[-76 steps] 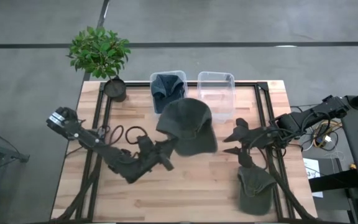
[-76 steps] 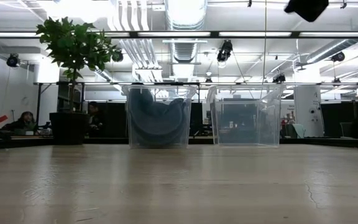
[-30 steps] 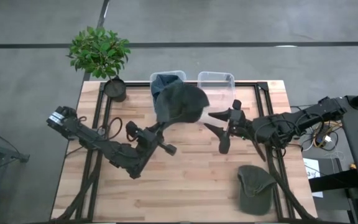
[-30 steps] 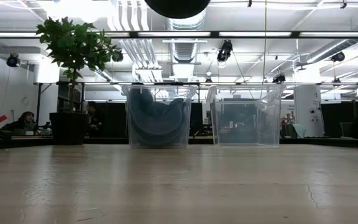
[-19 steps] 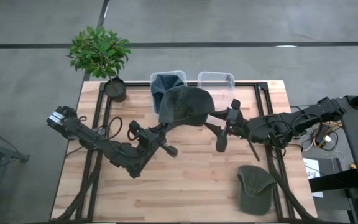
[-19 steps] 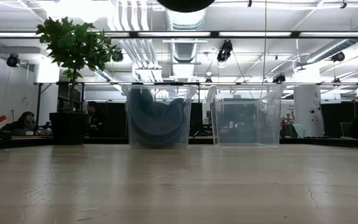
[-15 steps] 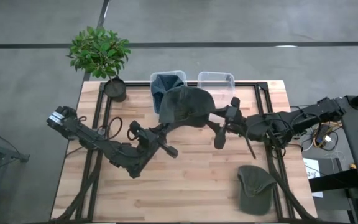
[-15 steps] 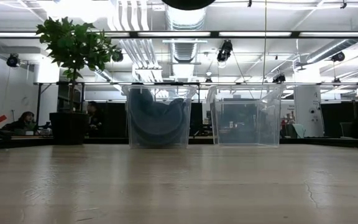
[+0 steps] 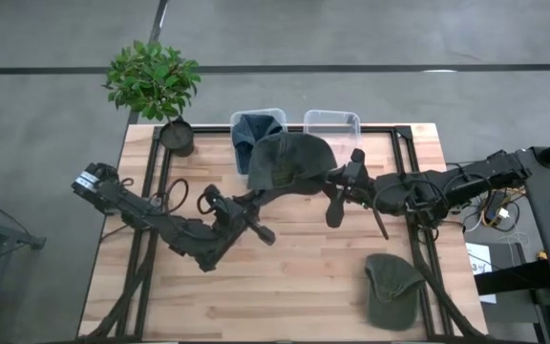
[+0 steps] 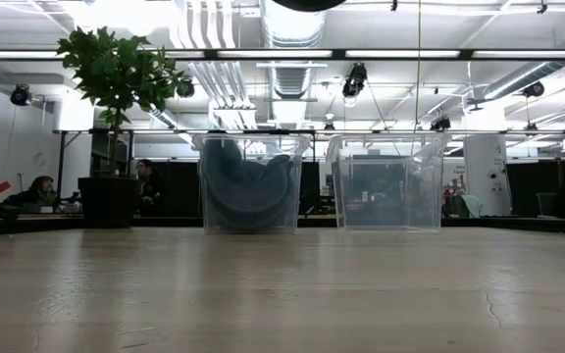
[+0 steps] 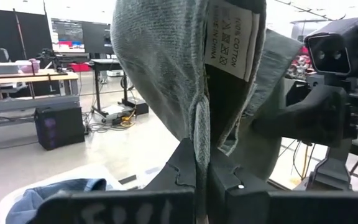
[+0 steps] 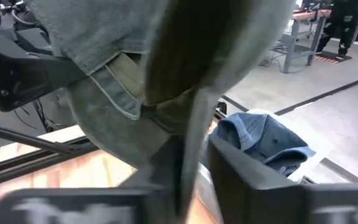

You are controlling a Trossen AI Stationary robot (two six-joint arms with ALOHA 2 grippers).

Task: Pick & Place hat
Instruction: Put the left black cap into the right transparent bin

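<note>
Both arms hold one olive cap (image 9: 286, 162) up in the air over the back of the wooden table (image 9: 285, 287), just in front of the bin with the blue denim hat (image 9: 256, 129). The left gripper (image 11: 202, 177) is pinched tight on its fabric. The right gripper (image 9: 337, 186) is clamped on the cap's other edge. A second olive cap (image 9: 392, 291) lies near the table's right front corner

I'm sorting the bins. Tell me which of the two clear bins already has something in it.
The left clear bin, nearest the potted plant, holds a blue denim hat. The right clear bin looks empty.
</note>
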